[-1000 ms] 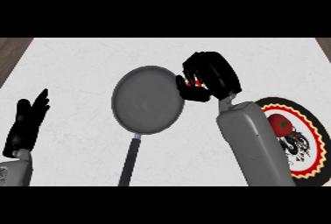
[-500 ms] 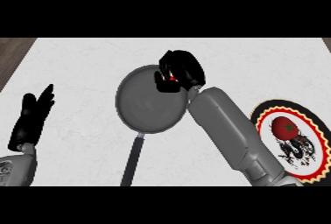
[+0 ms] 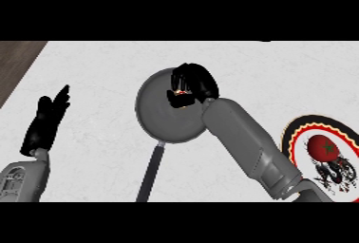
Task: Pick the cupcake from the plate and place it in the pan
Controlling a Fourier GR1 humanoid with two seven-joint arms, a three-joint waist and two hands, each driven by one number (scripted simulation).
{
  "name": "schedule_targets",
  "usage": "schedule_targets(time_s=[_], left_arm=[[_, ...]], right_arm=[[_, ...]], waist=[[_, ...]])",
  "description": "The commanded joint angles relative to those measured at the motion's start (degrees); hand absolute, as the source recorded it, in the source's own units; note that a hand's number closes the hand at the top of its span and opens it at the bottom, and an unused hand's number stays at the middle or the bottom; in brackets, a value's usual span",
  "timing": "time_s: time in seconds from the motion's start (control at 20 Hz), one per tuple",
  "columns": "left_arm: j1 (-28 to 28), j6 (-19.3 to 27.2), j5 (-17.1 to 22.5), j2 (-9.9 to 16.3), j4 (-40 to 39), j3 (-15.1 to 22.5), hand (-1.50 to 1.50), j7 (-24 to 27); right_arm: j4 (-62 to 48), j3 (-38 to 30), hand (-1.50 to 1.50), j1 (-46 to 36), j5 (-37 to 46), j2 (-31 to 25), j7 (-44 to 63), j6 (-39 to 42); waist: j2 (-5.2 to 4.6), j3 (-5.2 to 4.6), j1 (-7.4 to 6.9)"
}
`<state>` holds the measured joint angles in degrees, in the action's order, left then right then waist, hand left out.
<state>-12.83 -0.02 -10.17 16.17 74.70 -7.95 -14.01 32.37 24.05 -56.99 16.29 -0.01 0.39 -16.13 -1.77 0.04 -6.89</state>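
White marbled counter carries a grey pan with dark handle, and a patterned plate at right

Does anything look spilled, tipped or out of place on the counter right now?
Nothing stands out. The pan sits flat on the counter, handle toward the robot. The right hand is over it, fingers curled round the cupcake. The plate lies flat at right. The left hand rests open at left.
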Motion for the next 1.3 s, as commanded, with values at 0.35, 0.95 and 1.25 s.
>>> schedule_targets(time_s=[0.35, 0.95, 1.25], left_arm=[[-2.99, 0.0, -0.3, -1.82, -0.32, 1.55, 0.0, -0.62], [-1.65, 1.03, -1.09, -0.77, -3.44, 0.08, 0.0, 2.47], [1.33, -0.27, 1.58, 1.07, -3.17, -3.31, 0.0, 2.39]], right_arm=[[-3.42, 5.18, -1.5, 0.89, -14.93, 0.01, -6.96, -3.28], [-3.4, 2.16, -1.5, -2.13, -30.04, 0.01, -15.27, -13.14], [-11.23, -4.31, -1.5, -4.11, -32.1, -0.06, -19.65, -11.79]], waist=[[-0.66, 0.1, -3.05], [-0.11, 0.0, -0.35], [0.84, -0.01, 3.92]])
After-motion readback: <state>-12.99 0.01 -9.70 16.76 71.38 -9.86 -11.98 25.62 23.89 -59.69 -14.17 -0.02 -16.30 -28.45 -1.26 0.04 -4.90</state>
